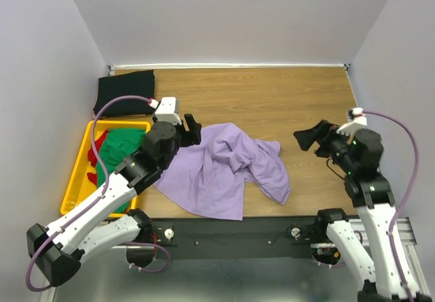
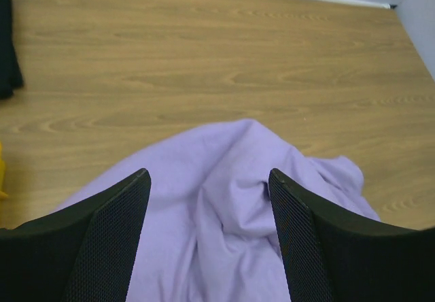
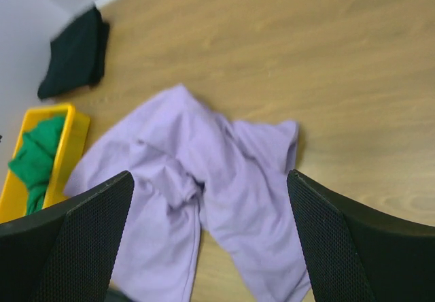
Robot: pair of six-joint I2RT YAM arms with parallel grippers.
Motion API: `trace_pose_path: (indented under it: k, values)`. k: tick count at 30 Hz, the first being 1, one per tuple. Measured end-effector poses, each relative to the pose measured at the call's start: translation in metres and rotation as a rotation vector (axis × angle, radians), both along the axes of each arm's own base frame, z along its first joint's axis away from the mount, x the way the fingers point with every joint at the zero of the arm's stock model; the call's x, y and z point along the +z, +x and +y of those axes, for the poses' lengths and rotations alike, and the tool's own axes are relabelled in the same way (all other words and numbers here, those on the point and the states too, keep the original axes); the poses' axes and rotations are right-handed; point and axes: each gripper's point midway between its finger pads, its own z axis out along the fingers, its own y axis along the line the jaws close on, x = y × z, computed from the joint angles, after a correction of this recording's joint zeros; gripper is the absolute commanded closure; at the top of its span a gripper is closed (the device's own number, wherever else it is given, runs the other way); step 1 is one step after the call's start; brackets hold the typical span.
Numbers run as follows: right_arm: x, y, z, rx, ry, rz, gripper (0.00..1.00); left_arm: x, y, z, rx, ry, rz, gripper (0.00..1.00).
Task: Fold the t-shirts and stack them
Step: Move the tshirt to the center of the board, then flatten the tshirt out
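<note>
The lavender-purple t-shirt [image 1: 224,169] lies crumpled on the wooden table near its front edge; it also shows in the left wrist view [image 2: 224,200] and the right wrist view [image 3: 204,193]. A folded black t-shirt [image 1: 124,92] lies at the back left corner. A green t-shirt [image 1: 122,149] and a red one [image 1: 95,154] lie bunched in the yellow crate. My left gripper [image 1: 192,130] is open and empty, raised high above the purple shirt's back left part. My right gripper [image 1: 312,137] is open and empty, raised to the right of the purple shirt.
The yellow plastic crate [image 1: 75,186] stands at the left edge of the table [image 1: 272,98]. White walls close in the back and both sides. Bare wood shows behind and to the right of the purple shirt.
</note>
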Motion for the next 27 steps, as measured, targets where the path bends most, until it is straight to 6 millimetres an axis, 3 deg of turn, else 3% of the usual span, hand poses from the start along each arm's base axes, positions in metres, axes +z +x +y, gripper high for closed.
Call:
trace_pose_path:
  k: [5, 7, 8, 10, 14, 18, 20, 25, 27]
  values:
    - [-0.068, 0.014, 0.024, 0.118, 0.046, 0.282, 0.23, -0.044, -0.018, -0.008, -0.043, -0.051, 0.130, 0.28]
    - [-0.097, 0.013, 0.031, 0.147, 0.058, 0.392, 0.36, -0.069, -0.025, -0.011, -0.053, -0.065, 0.195, 0.36]
    - [-0.116, 0.010, 0.034, 0.162, 0.061, 0.462, 0.38, -0.085, -0.029, -0.014, -0.061, -0.071, 0.244, 0.39]
    - [-0.134, 0.003, 0.041, 0.183, 0.065, 0.531, 0.39, -0.104, -0.035, -0.018, -0.075, -0.077, 0.302, 0.42]
    - [-0.151, 0.003, 0.048, 0.189, 0.061, 0.585, 0.39, -0.147, -0.048, -0.029, -0.099, -0.100, 0.443, 0.44]
    - [-0.170, 0.017, 0.039, 0.107, 0.033, 0.620, 0.42, -0.178, -0.056, -0.029, -0.079, -0.121, 0.546, 0.44]
    - [-0.177, 0.024, 0.037, 0.082, 0.028, 0.630, 0.42, -0.189, -0.055, -0.022, -0.046, -0.149, 0.582, 0.45]
    - [-0.203, 0.043, 0.038, 0.044, 0.044, 0.672, 0.42, -0.222, -0.045, 0.027, 0.126, -0.244, 0.647, 0.47]
    - [-0.209, 0.050, 0.040, 0.034, 0.058, 0.673, 0.43, -0.229, -0.049, 0.032, 0.141, -0.247, 0.670, 0.47]
